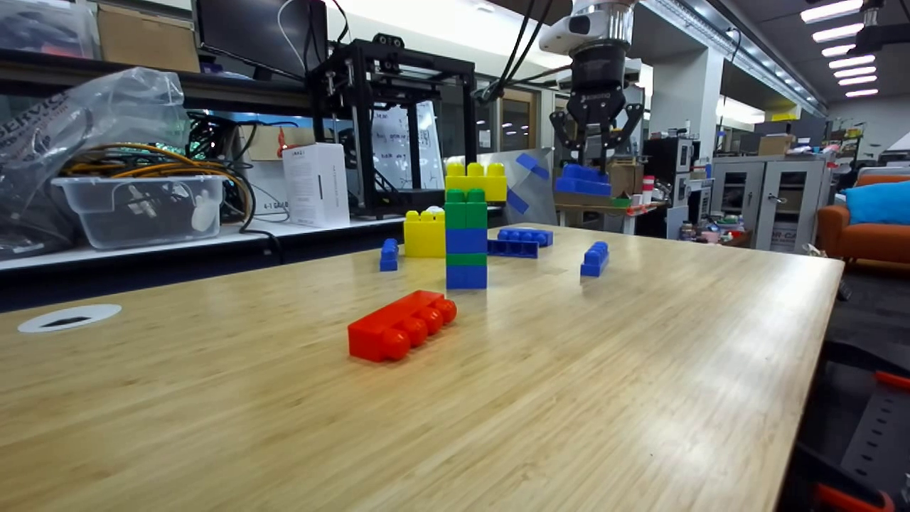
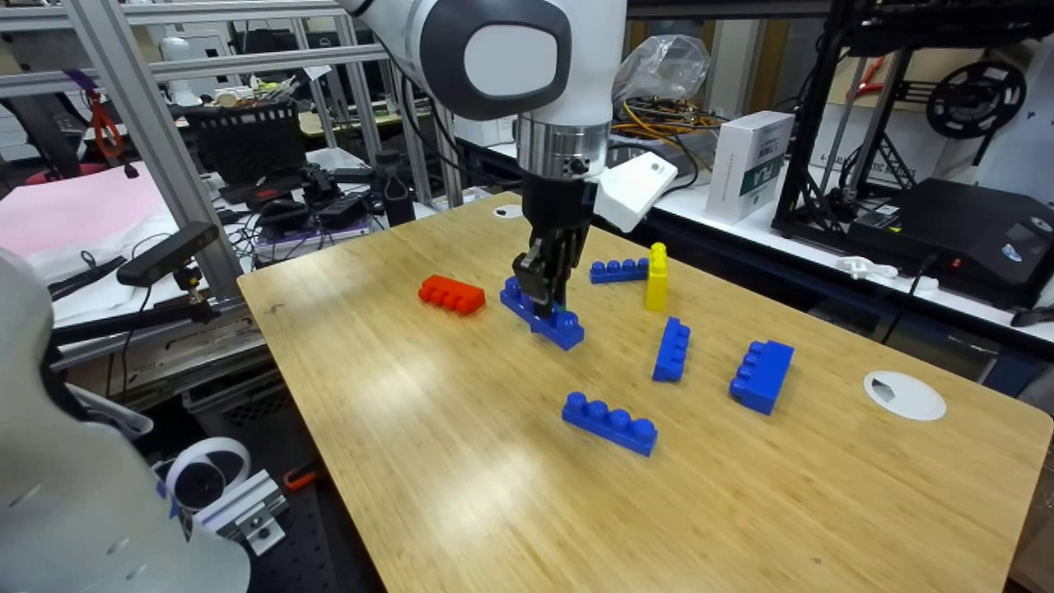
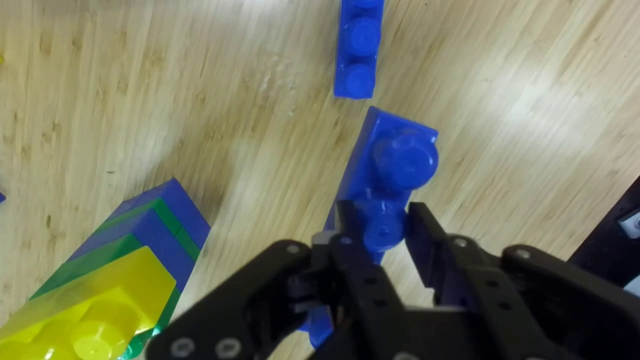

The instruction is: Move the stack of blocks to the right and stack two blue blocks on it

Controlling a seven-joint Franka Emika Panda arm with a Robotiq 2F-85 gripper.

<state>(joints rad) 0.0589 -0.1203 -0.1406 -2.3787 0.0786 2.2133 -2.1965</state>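
The stack of blocks [image 1: 466,242] is standing upright on the wooden table [image 1: 640,370] — blue and green layers below, a yellow top brick [image 1: 492,183] jutting out sideways. To its right in an exterior view, a blue block [image 1: 583,182] is hanging clear of the tabletop, studs up; the gripper [image 1: 593,160] is clamping it near its middle. Behind the stack, partly hidden by it, a lone yellow brick [image 1: 424,236] is standing studs up, with a blue brick [image 1: 388,256] lying just beside. In front, a red brick [image 1: 394,323] is lying on its side. In an exterior view, three more blue bricks [image 2: 672,350] are lying spaced apart. Farther out — beyond the table — a clear plastic bin [image 1: 106,227] and a white box [image 1: 316,186] are standing.
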